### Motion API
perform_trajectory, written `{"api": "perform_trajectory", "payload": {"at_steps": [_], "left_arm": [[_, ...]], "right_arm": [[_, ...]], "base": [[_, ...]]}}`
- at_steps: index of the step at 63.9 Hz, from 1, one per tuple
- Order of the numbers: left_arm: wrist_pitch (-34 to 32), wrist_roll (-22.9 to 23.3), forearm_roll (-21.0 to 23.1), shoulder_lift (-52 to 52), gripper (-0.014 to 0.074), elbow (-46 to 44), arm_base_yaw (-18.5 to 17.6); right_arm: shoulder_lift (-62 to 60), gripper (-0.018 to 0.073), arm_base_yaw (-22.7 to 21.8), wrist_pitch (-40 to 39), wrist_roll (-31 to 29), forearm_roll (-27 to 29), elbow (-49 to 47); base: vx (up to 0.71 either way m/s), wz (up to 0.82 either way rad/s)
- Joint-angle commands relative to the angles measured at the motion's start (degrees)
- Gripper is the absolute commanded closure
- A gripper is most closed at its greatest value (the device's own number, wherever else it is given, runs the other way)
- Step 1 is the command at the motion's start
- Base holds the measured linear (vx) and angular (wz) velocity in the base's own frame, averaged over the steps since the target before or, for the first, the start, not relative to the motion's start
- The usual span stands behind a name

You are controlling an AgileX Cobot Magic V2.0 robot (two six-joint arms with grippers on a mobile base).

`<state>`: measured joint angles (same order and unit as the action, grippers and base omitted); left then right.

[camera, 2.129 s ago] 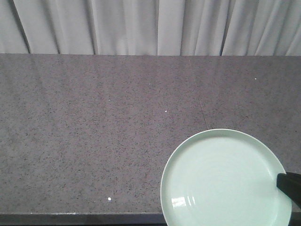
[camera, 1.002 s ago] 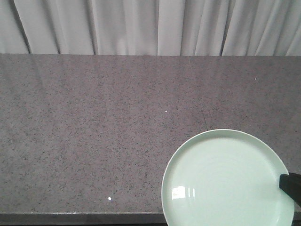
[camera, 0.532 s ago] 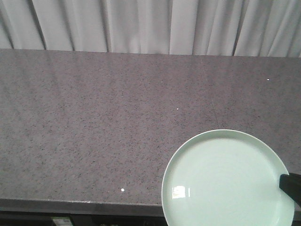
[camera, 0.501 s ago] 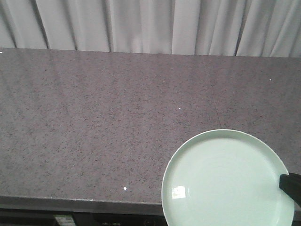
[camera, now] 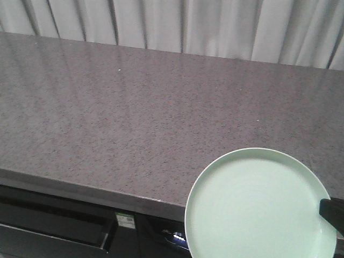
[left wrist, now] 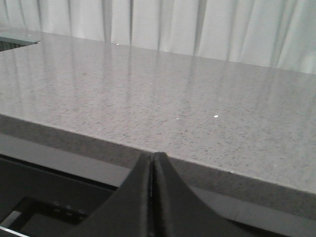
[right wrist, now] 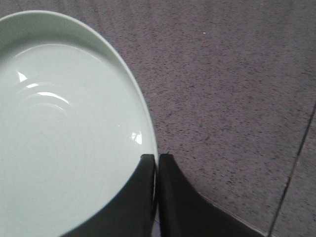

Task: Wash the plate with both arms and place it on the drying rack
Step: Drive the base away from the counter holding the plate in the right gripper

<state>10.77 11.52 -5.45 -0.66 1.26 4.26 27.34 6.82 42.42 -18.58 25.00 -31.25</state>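
Note:
The pale mint-green plate (camera: 258, 207) hangs at the lower right of the front view, out past the counter's front edge. My right gripper (right wrist: 157, 158) is shut on the plate (right wrist: 59, 133), pinching its right rim between the two black fingers; one fingertip (camera: 332, 210) shows at the plate's right edge. My left gripper (left wrist: 151, 157) is shut with nothing in it, held just in front of the counter edge. The drying rack's edge just shows at the far upper left of the left wrist view.
A long speckled grey stone counter (camera: 134, 107) runs across the view, with white curtains (camera: 204, 24) behind it. Below its front edge (camera: 80, 189) are dark cabinet fronts (camera: 54, 226). A thin seam (right wrist: 294, 168) crosses the counter at right.
The whole view has swung and pulled back: the counter now slants and its front edge and dark cabinets show. The plate stays in the same place in the frame, still in the right gripper.

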Motion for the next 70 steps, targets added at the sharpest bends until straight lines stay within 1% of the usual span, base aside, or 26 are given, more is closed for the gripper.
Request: {"api": "perform_trajectory", "payload": {"at_steps": [1,48,70], "left_arm": [[-3.98,0.09,0.39,-0.83,0.0603,-1.53,-0.02],[-3.98,0.09,0.39,-0.83,0.0603,-1.53,-0.02],[-3.98,0.09,0.39,-0.83,0.0603,-1.53,-0.02]], "right_arm": [[0.24,0.0564,-0.41,-3.67,-0.09,1.23,-1.54],[0.24,0.0564,-0.41,-3.67,-0.09,1.23,-1.54],[0.24,0.0564,-0.41,-3.67,-0.09,1.23,-1.54]], "base": [[-0.08,0.44],[-0.12,0.61],[-0.07,0.49]]}}
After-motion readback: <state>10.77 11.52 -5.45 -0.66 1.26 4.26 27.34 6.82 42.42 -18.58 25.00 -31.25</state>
